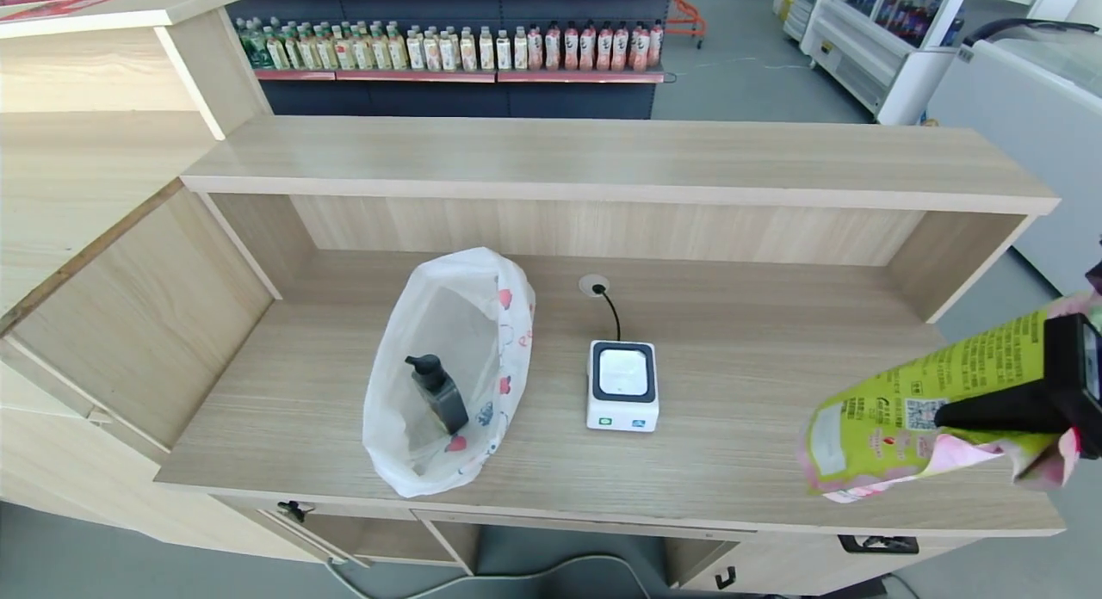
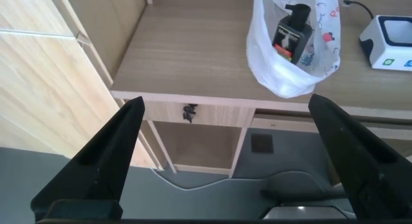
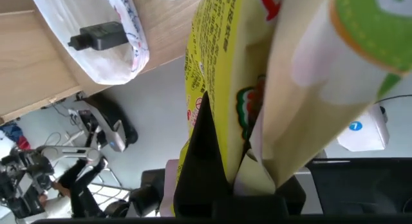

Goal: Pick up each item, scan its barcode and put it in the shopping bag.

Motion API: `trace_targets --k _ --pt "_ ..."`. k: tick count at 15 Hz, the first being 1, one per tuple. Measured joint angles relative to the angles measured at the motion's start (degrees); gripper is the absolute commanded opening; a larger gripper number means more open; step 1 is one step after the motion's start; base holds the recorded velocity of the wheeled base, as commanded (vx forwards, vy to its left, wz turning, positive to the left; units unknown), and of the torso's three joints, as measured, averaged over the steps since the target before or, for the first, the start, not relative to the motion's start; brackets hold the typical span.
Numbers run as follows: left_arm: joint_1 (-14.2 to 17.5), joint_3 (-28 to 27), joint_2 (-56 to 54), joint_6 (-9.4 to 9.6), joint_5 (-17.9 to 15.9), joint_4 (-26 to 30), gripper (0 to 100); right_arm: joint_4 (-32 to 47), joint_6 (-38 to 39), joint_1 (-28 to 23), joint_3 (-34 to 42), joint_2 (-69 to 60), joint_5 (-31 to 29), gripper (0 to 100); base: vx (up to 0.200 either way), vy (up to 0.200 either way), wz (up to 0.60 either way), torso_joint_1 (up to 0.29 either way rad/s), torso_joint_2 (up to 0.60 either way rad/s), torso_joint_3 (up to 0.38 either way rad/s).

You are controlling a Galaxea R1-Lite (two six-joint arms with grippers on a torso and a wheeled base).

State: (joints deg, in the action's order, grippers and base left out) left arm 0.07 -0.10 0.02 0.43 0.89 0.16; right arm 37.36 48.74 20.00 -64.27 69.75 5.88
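A passable gap separates scanner (image 1: 622,384) and shopping bag (image 1: 456,306); the upper shelf (image 1: 603,156) perhaps limits height.

Counter (image 1: 758,358) with shopping bag (image 1: 510,341), scanner (image 1: 622,384)

wooden counter (image 1: 603,151), bottle shelves (image 1: 456,52), freezers (image 1: 895,40), grey floor (image 1: 749,74).

Retail shop, checkout area: identified by a wooden counter (image 1: 758,410) fitted with a barcode scanner (image 1: 622,384), a shelf (image 1: 456,77) stocked with rows of bottled drinks (image 1: 448,50), and refrigerated display cabinets (image 1: 869,44) ranged beyond.
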Motion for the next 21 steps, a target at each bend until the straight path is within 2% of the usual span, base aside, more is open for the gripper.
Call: trace_targets --k 4,8,13,21 --pt "0.02 0.00 0.00 0.04 -0.02 0.00 100 -1.21 2.22 0.02 -2.21 6.97 -0.33 0 0.000 0.200 0.00 0.001 0.00 -0.002" --pt "-0.02 0.00 0.00 0.09 0.01 0.00 100 -1.18 5.40 -0.02 -4.25 12.82 -0.82 0 0.000 0.000 0.00 0.000 0.00 0.000" --pt "-0.02 0.00 0.00 0.17 0.04 0.02 100 -1.05 19.27 -0.24 -11.95 20.65 -2.55 0 0.000 0.000 0.00 0.000 0.00 0.000" --pt "0.02 0.00 0.00 0.61 0.06 0.00 100 -2.79 27.25 -0.28 -14.86 27.93 0.02 0 0.000 0.000 0.00 0.000 0.00 0.000"
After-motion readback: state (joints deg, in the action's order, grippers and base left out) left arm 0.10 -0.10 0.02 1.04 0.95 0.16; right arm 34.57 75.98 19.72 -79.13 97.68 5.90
